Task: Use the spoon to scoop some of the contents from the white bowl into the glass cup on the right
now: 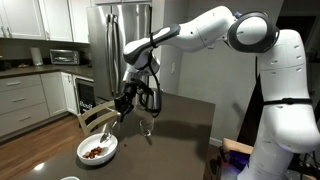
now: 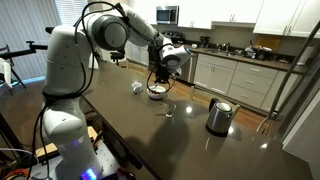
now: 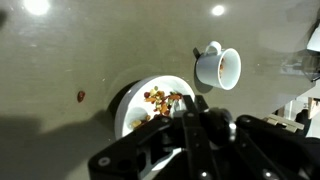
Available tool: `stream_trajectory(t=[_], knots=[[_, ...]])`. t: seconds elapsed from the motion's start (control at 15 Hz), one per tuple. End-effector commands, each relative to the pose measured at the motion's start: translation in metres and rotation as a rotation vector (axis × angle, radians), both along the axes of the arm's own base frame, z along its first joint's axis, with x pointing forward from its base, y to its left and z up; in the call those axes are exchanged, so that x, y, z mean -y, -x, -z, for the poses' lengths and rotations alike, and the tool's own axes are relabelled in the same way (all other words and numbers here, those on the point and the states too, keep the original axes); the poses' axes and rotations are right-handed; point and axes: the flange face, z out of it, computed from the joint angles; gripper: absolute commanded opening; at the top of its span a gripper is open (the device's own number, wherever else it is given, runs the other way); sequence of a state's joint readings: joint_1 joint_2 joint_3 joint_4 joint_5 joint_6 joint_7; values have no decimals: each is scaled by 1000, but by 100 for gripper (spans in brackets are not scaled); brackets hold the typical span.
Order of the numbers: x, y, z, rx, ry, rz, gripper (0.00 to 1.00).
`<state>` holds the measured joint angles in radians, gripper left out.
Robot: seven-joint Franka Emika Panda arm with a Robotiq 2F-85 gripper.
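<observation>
The white bowl (image 1: 97, 151) stands near the table's front corner with the dark brown and reddish contents (image 1: 94, 152) in it. My gripper (image 1: 124, 101) hovers just above and beside the bowl, shut on the slim silvery spoon (image 1: 106, 123), which slants down toward the bowl. The clear glass cup (image 1: 146, 125) stands on the table a little way from the bowl. In the wrist view the bowl (image 3: 135, 100) and contents (image 3: 160, 101) lie right below my fingers (image 3: 196, 112); the spoon is hidden there. The bowl (image 2: 157, 91) and glass cup (image 2: 168, 110) also show in an exterior view.
A white mug (image 3: 217, 67) stands upright beside the bowl. A steel kettle (image 2: 218, 115) stands farther along the dark table (image 2: 200, 150). One stray bit (image 3: 81, 96) lies on the table. Kitchen counters and a fridge (image 1: 115, 40) stand behind.
</observation>
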<state>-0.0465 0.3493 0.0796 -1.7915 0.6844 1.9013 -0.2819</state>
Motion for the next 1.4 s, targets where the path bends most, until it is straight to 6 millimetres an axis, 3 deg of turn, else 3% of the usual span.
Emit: stream_trajectory(t=[0.0,0.33,0.67,0.93,1.2,1.27,1.33], knots=[[-20,-8,25,-2,-56,-34,5],[-25,-11,74,-25,-123,-23,5],[-10,-16,109,-39,-117,4,5],[7,-23,117,-48,-95,24,5],[25,-29,112,-45,-59,38,6],[29,-30,110,-47,-48,41,15],[32,-30,107,-50,-37,43,32]])
